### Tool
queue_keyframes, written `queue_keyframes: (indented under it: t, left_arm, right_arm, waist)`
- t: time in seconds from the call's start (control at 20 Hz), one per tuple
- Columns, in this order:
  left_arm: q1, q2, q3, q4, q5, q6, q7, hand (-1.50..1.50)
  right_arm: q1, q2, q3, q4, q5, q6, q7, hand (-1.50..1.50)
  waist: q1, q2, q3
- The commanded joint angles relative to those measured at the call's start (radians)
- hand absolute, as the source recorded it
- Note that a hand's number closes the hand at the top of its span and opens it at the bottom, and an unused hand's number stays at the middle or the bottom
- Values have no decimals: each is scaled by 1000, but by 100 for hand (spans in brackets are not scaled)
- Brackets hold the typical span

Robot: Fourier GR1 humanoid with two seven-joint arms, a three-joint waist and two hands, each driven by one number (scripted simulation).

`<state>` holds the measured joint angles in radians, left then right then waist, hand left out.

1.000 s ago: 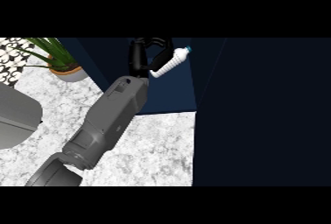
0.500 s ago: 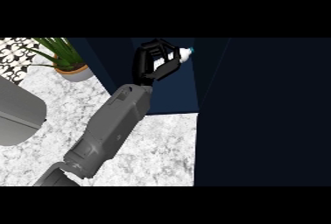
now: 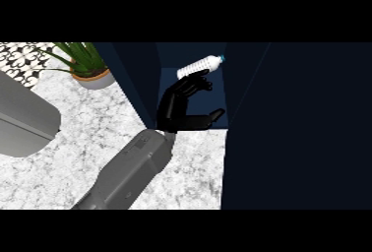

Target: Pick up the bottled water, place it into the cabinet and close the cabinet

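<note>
One hand (image 3: 176,106) is up at the mouth of the cabinet (image 3: 291,123), its grey forearm (image 3: 127,174) running in from the lower edge across the marble counter (image 3: 80,142). Which arm it belongs to cannot be told from this view. The fingers (image 3: 195,84) are half curled, bent over toward the right, pointing into the dark opening, and the thumb (image 3: 210,117) sticks out to the side; nothing is clasped in the hand. The bottled water (image 3: 200,65) lies tilted inside the cabinet, toward the back of the recess, its cap aimed at the upper right. The fingertips sit right at the bottle's lower end, and whether they touch it or stop just short cannot be told. A dark panel of the cabinet fills the right side of the view. Over at the counter's far left corner stands a potted plant (image 3: 85,64), and a grey rounded object (image 3: 22,120) sits at the counter's left edge, well apart from the hand.
</note>
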<state>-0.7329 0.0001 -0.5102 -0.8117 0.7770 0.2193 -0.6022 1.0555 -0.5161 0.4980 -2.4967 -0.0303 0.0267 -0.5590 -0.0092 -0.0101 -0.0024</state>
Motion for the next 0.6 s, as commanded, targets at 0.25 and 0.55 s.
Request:
queue_keyframes:
  t: [0.25, 0.55]
  left_arm:
    - [411, 108, -151, -423, -38, 54, 30, -150]
    - [681, 279, -168, -655, -50, 60, -30, -150]
  right_arm:
    - [10, -6, 37, -117, 73, -68, 62, -150]
    - [45, -97, 56, -150, 109, -47, 80, -150]
  waist:
    - [49, -5, 1]
    - [46, -1, 0]
